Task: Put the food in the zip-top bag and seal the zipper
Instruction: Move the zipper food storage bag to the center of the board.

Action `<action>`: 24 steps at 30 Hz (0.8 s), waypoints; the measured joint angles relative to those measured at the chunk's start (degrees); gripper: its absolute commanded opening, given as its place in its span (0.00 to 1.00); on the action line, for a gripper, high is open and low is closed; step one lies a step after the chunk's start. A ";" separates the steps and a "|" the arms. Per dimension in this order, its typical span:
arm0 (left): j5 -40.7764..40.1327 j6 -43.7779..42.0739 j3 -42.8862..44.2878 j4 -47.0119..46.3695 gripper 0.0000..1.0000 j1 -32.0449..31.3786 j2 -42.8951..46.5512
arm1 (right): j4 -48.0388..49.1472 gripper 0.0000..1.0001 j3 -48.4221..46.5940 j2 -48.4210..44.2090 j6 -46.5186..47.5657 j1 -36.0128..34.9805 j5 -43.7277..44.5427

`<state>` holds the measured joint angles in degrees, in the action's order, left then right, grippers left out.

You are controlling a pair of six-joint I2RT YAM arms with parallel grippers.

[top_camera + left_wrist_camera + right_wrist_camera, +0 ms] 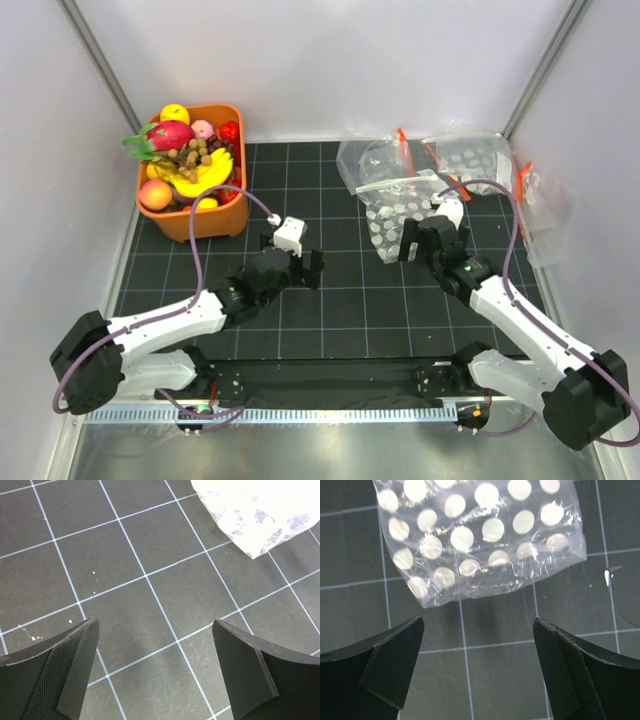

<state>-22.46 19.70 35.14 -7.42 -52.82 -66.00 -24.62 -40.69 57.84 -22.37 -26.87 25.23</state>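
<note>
The food lies in an orange basket (200, 222) at the back left: a yellow banana bunch (205, 172), a cluster of brown balls (193, 155) and a peach (154, 194). The clear zip-top bag (388, 222) with pale dots lies flat on the mat at the right, and a pale strip along its far edge (398, 183) looks like the zipper. My right gripper (412, 242) is open and empty just short of the bag's near edge (480, 535); its own view shows it (477, 625) over bare mat. My left gripper (310, 270) is open and empty over the mat's middle (155, 630). A bag corner (255, 510) shows ahead of it.
A magenta dragon fruit (168, 134) and other toy fruit fill the basket. More clear bags with orange tabs (470, 155) are piled at the back right, one (535, 205) against the right wall. White walls enclose the black gridded mat (340, 300).
</note>
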 measured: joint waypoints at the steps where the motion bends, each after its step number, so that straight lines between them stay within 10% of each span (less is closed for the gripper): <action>1: -0.17 0.07 0.00 0.13 1.00 0.00 0.00 | -0.17 0.98 -0.42 -0.15 -0.11 0.00 0.17; 21: 0.76 7.13 -0.13 2.62 1.00 10.03 2.51 | 6.32 0.99 -34.84 49.24 9.07 -0.11 -5.66; 24: 1.77 7.41 -0.13 2.67 1.00 10.03 2.51 | 5.60 0.87 -39.47 54.53 11.85 -0.46 -4.26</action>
<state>-20.69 27.11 35.00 -4.75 -42.78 -63.48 -19.03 -80.16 112.38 -10.52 -27.33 20.97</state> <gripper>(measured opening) 0.996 0.964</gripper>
